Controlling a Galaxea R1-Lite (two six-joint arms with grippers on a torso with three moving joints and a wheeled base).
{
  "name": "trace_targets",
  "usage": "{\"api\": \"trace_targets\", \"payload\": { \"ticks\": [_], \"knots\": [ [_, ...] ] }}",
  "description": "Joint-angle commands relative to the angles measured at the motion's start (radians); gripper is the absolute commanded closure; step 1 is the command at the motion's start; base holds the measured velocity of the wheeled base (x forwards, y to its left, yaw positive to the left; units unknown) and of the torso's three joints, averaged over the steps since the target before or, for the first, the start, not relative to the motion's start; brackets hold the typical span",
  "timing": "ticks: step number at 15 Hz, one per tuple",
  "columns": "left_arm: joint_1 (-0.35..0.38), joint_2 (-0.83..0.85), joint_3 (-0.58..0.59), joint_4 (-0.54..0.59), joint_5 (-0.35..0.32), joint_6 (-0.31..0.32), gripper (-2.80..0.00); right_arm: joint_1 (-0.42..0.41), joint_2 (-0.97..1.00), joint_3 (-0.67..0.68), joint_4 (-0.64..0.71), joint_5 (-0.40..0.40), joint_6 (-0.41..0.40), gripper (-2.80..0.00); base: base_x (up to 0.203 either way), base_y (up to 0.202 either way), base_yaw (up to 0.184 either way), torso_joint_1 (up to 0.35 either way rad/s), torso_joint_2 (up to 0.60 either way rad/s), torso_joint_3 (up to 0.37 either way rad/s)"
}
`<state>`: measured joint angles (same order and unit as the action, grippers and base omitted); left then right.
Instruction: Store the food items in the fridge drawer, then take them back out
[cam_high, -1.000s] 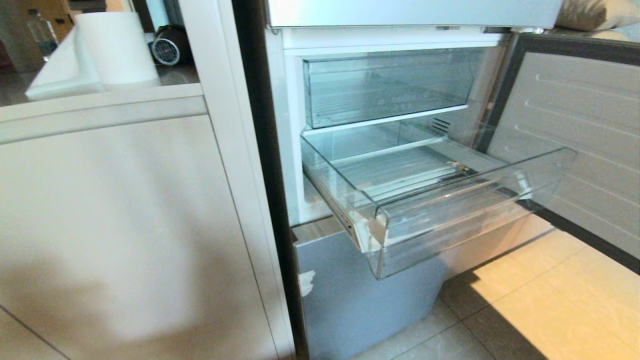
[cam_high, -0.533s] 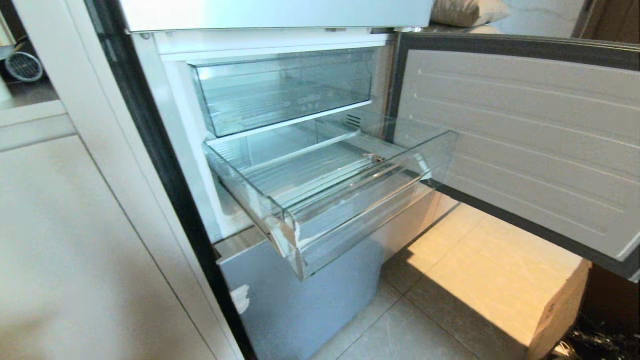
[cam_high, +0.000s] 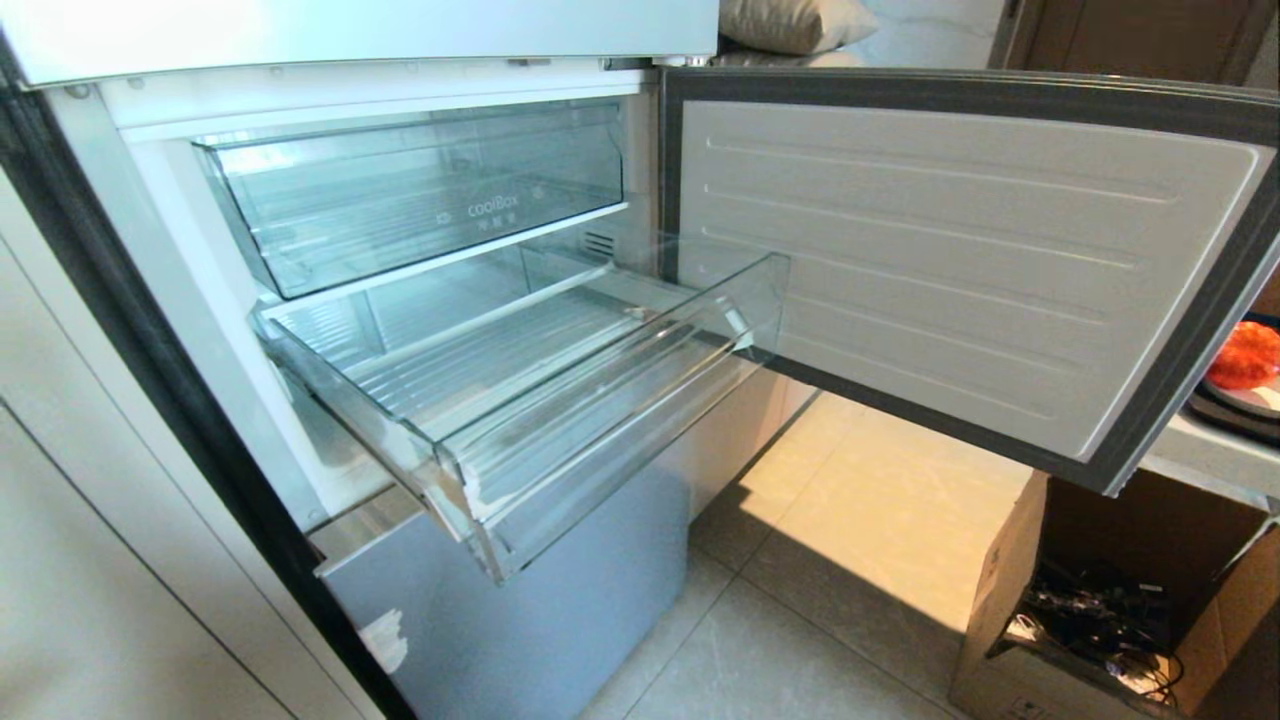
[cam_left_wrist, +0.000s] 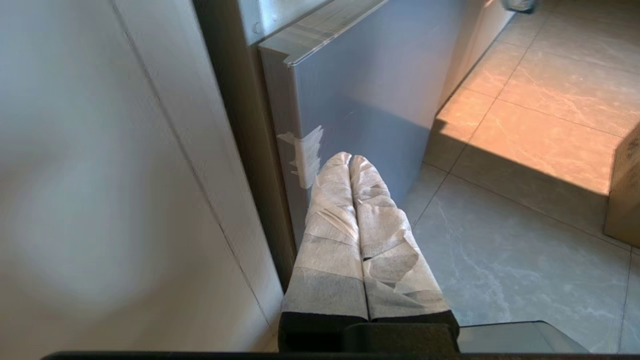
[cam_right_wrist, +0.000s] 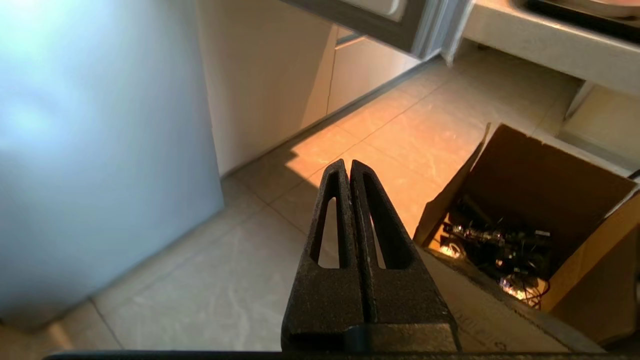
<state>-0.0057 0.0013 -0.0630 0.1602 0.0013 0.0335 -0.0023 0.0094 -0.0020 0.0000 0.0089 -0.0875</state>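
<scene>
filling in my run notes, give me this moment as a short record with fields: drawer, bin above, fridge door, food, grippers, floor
drawer: clear fridge drawer pulled out, nothing in it
bin above: clear coolBox bin pushed in, looks empty
fridge door: door swung wide open
food: one red fruit on a plate on the ledge beyond the door
grippers: left gripper shut, low by the fridge base; right gripper shut, over the floor; both hold nothing
floor: open cardboard box with cables inside

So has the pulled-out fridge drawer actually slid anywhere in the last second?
No. The fridge drawer sticks out just as far beneath the coolBox bin; the whole view swung right, so the camera moved.
</scene>
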Motion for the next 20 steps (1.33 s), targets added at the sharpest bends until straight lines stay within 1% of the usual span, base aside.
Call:
{"api": "trace_targets", "payload": {
  "ticks": [1,2,3,4,6,7,10,11,14,17,20],
  "knots": [
    [0.0,0.0,0.0,0.001,0.001,0.0,0.0,-0.004,0.115,-0.043,-0.004,-0.013,0.009,0.0,0.0,0.0,0.0,0.0,0.0,0.0],
    [0.0,0.0,0.0,0.001,0.0,0.0,0.0,-0.019,0.216,-0.087,-0.005,-0.034,0.047,0.0,0.0,0.0,0.0,0.0,0.0,0.0],
    [0.0,0.0,0.0,0.001,0.0,0.0,0.0,-0.053,0.327,-0.146,-0.006,-0.055,0.099,0.0,0.0,0.0,0.0,0.0,0.0,0.0],
    [0.0,0.0,0.0,0.001,0.0,0.0,0.0,-0.113,0.442,-0.213,-0.006,-0.071,0.151,0.0,0.0,0.0,0.0,0.0,0.0,0.0],
    [0.0,0.0,-0.001,0.001,0.0,0.0,0.0,-0.294,0.64,-0.333,-0.026,-0.078,0.223,0.0,0.0,0.0,0.0,0.0,0.0,0.0],
    [0.0,0.0,0.0,0.001,0.0,0.0,0.0,-0.39,0.729,-0.376,-0.068,-0.068,0.245,-2.8,0.0,0.0,0.0,0.0,0.0,0.0],
    [0.0,0.0,-0.001,0.001,0.0,0.0,0.0,-0.618,0.983,-0.489,-0.23,-0.044,0.261,-2.8,0.0,0.0,0.0,0.0,0.0,0.0],
    [0.0,0.0,0.0,0.001,0.0,0.0,0.0,-0.672,1.061,-0.534,-0.284,-0.035,0.258,-2.8,0.0,0.0,0.0,0.0,0.0,0.0],
    [0.0,0.0,0.0,0.001,0.0,0.0,0.0,-0.757,1.252,-0.655,-0.445,-0.021,0.243,-2.8,0.0,0.0,0.0,0.0,0.0,0.0],
    [0.0,0.0,0.0,0.001,0.0,0.0,0.0,-0.807,1.398,-0.759,-0.493,-0.02,0.234,-2.8,0.0,0.0,0.0,0.0,0.0,0.0],
    [0.0,0.0,0.0,0.001,0.0,0.0,0.0,-0.832,1.551,-0.851,-0.522,-0.02,0.235,-2.8,0.0,0.0,0.0,0.0,0.0,0.0]
  ]
}}
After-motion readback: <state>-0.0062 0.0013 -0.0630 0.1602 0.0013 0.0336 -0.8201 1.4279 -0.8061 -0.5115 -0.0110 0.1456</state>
